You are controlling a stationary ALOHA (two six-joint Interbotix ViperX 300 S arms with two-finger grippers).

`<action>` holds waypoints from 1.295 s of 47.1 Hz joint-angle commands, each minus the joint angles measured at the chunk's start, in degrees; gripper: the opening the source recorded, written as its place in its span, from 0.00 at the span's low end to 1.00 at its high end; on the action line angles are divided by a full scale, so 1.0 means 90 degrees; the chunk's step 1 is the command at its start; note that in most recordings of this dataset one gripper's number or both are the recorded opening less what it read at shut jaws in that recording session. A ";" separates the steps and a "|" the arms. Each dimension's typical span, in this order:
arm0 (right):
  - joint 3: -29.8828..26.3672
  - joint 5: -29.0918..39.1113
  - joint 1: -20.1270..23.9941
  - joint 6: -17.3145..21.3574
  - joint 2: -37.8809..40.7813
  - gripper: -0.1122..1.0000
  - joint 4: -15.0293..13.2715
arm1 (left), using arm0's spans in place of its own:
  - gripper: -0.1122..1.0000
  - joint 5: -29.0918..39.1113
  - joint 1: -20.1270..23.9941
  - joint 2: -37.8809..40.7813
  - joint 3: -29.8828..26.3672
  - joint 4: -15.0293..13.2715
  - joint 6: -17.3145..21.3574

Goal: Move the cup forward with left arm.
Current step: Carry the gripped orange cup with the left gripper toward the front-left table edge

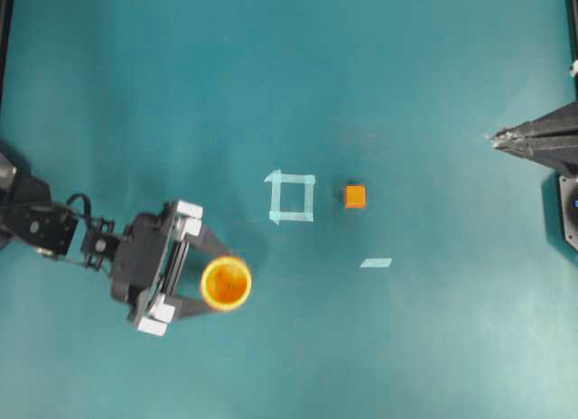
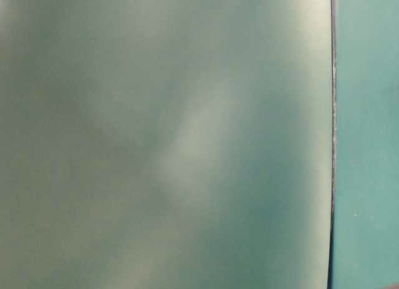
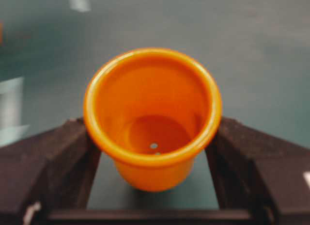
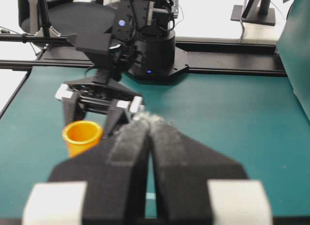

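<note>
The yellow-orange cup [image 1: 226,283] stands upright low on the left of the teal table. My left gripper [image 1: 219,283] reaches in from the left, and its two black fingers [image 3: 58,157] press against the cup's rim [image 3: 152,106] on both sides, shut on it. The cup's base looks close to the table; I cannot tell whether it is lifted. In the right wrist view the cup [image 4: 82,134] sits in front of the left arm [image 4: 145,40]. My right gripper [image 1: 495,139] rests at the right edge, its jaws shut and holding nothing [image 4: 151,119].
A small orange cube [image 1: 355,196] sits near the middle, right of a pale tape square [image 1: 292,197]. A short tape strip [image 1: 376,263] lies below the cube. The table-level view shows only a blurred teal surface [image 2: 187,146].
</note>
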 commanded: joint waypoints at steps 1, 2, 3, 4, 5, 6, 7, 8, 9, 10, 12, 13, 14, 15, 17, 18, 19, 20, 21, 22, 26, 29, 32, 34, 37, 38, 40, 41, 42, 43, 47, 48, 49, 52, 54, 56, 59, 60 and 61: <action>-0.0225 -0.0020 -0.0020 -0.0010 0.0010 0.10 -0.0010 | 0.68 -0.0068 -0.0312 -0.0078 -0.0088 -0.0010 -0.0068; -0.0225 -0.0020 -0.0010 -0.0010 0.0010 0.10 -0.0010 | 0.68 -0.0068 -0.0391 -0.0068 -0.0088 -0.0020 -0.0088; -0.0234 -0.0020 -0.0010 -0.0010 0.0010 0.10 -0.0010 | 0.69 -0.0068 -0.0459 -0.0068 -0.0088 -0.0020 -0.0098; -0.0234 -0.0010 -0.0020 -0.0010 0.0010 0.10 -0.0010 | 0.68 -0.0068 -0.0537 -0.0059 -0.0098 -0.0020 -0.0117; -0.0234 -0.0010 -0.0010 -0.0010 0.0010 0.10 -0.0010 | 0.68 -0.0068 -0.0605 -0.0059 -0.0098 -0.0029 -0.0127; -0.0234 -0.0010 -0.0010 -0.0010 0.0010 0.10 -0.0010 | 0.69 -0.0059 -0.0713 -0.0049 -0.0117 -0.0029 -0.0146; -0.0234 -0.0020 -0.0010 -0.0010 0.0010 0.10 -0.0010 | 0.69 -0.0059 -0.0771 -0.0049 -0.0127 -0.0029 -0.0156; -0.0234 -0.0020 -0.0010 -0.0010 0.0010 0.10 -0.0010 | 0.68 -0.0059 -0.0840 -0.0039 -0.0137 -0.0039 -0.0156; -0.0234 -0.0010 -0.0010 -0.0010 0.0010 0.10 -0.0010 | 0.68 -0.0059 -0.0898 -0.0039 -0.0156 -0.0039 -0.0166; -0.0234 -0.0020 -0.0010 -0.0010 0.0010 0.10 -0.0010 | 0.68 -0.0049 -0.0977 -0.0029 -0.0186 -0.0039 -0.0166; -0.0234 -0.0020 -0.0010 -0.0010 0.0010 0.10 -0.0010 | 0.68 -0.0029 -0.1104 -0.0010 -0.0244 -0.0039 -0.0166; -0.0234 -0.0010 -0.0010 -0.0010 0.0010 0.10 -0.0010 | 0.68 -0.0010 -0.1162 0.0000 -0.0283 -0.0039 -0.0166; -0.0234 -0.0020 -0.0020 0.0000 0.0010 0.10 -0.0010 | 0.68 0.0010 -0.1221 0.0010 -0.0313 -0.0039 -0.0166; -0.0234 -0.0010 -0.0010 0.0000 0.0010 0.10 -0.0010 | 0.68 0.0039 -0.1318 0.0029 -0.0371 -0.0039 -0.0166; -0.0234 -0.0020 -0.0020 0.0000 0.0010 0.10 -0.0010 | 0.68 0.0117 -0.1416 0.0059 -0.0439 -0.0039 -0.0166; -0.0234 -0.0020 -0.0010 0.0000 0.0010 0.10 -0.0010 | 0.68 0.0156 -0.1465 0.0068 -0.0469 -0.0039 -0.0166; -0.0234 -0.0020 -0.0010 0.0010 0.0010 0.10 -0.0010 | 0.68 0.0205 -0.1504 0.0078 -0.0498 -0.0039 -0.0166; -0.0244 -0.0010 -0.0010 0.0010 0.0010 0.10 -0.0010 | 0.68 0.0244 -0.1553 0.0088 -0.0537 -0.0039 -0.0166; -0.0244 -0.0020 -0.0010 0.0010 0.0010 0.10 -0.0010 | 0.68 0.0293 -0.1611 0.0107 -0.0576 -0.0039 -0.0166; -0.0244 -0.0010 -0.0010 0.0010 0.0010 0.10 -0.0010 | 0.68 0.0312 -0.1641 0.0117 -0.0605 -0.0039 -0.0166; -0.0244 -0.0010 -0.0010 0.0010 0.0010 0.10 0.0000 | 0.68 0.0361 -0.1777 0.0156 -0.0713 -0.0039 -0.0156; -0.0244 -0.0020 -0.0010 0.0010 0.0010 0.10 -0.0010 | 0.68 0.0371 -0.1855 0.0176 -0.0781 -0.0039 -0.0156; -0.0244 -0.0010 -0.0010 0.0010 0.0010 0.10 -0.0010 | 0.68 0.0410 -0.1924 0.0195 -0.0830 -0.0039 -0.0156; -0.0254 -0.0010 -0.0010 0.0010 0.0010 0.10 -0.0010 | 0.68 0.0439 -0.1953 0.0205 -0.0850 -0.0039 -0.0156; -0.0254 -0.0020 -0.0010 0.0010 0.0010 0.10 -0.0010 | 0.68 0.0498 -0.1973 0.0205 -0.0879 -0.0039 -0.0156; -0.0254 -0.0020 -0.0010 0.0010 0.0010 0.10 -0.0010 | 0.68 0.0518 -0.1973 0.0215 -0.0879 -0.0039 -0.0156; -0.0254 -0.0020 -0.0020 0.0010 0.0010 0.10 -0.0010 | 0.68 0.0537 -0.1973 0.0215 -0.0879 -0.0039 -0.0156; -0.0254 -0.0010 -0.0010 0.0010 0.0010 0.10 -0.0010 | 0.68 0.0547 -0.1982 0.0205 -0.0879 -0.0039 -0.0156; -0.0254 -0.0010 -0.0010 0.0010 0.0010 0.10 -0.0010 | 0.68 0.0557 -0.1973 0.0215 -0.0879 -0.0039 -0.0146; -0.0244 -0.0020 -0.0010 0.0010 0.0010 0.10 -0.0010 | 0.68 0.0566 -0.1973 0.0205 -0.0879 -0.0039 -0.0137; -0.0254 -0.0020 -0.0010 0.0010 0.0010 0.10 -0.0010 | 0.68 0.0586 -0.1973 0.0215 -0.0879 -0.0039 -0.0137; -0.0254 -0.0010 -0.0020 0.0010 0.0010 0.10 -0.0010 | 0.68 0.0586 -0.1973 0.0215 -0.0879 -0.0039 -0.0137; -0.0254 -0.0020 -0.0010 0.0010 0.0020 0.10 -0.0010 | 0.68 0.0586 -0.1973 0.0215 -0.0879 -0.0039 -0.0137; -0.0254 -0.0020 -0.0010 0.0010 0.0010 0.10 -0.0010 | 0.68 0.0586 -0.1982 0.0215 -0.0879 -0.0039 -0.0137; -0.0264 -0.0010 -0.0010 0.0010 0.0020 0.10 -0.0010 | 0.68 0.0586 -0.1973 0.0215 -0.0889 -0.0039 -0.0137; -0.0254 -0.0020 -0.0010 0.0010 0.0010 0.10 -0.0010 | 0.68 0.0586 -0.1973 0.0215 -0.0889 -0.0039 -0.0137; -0.0254 -0.0010 -0.0010 0.0010 0.0010 0.10 -0.0010 | 0.68 0.0586 -0.1973 0.0215 -0.0889 -0.0039 -0.0137; -0.0254 -0.0020 -0.0010 0.0010 0.0010 0.10 -0.0010 | 0.68 0.0576 -0.1973 0.0215 -0.0889 -0.0039 -0.0137; -0.0254 -0.0020 -0.0010 0.0010 0.0010 0.10 -0.0010 | 0.68 0.0586 -0.1973 0.0215 -0.0889 -0.0039 -0.0137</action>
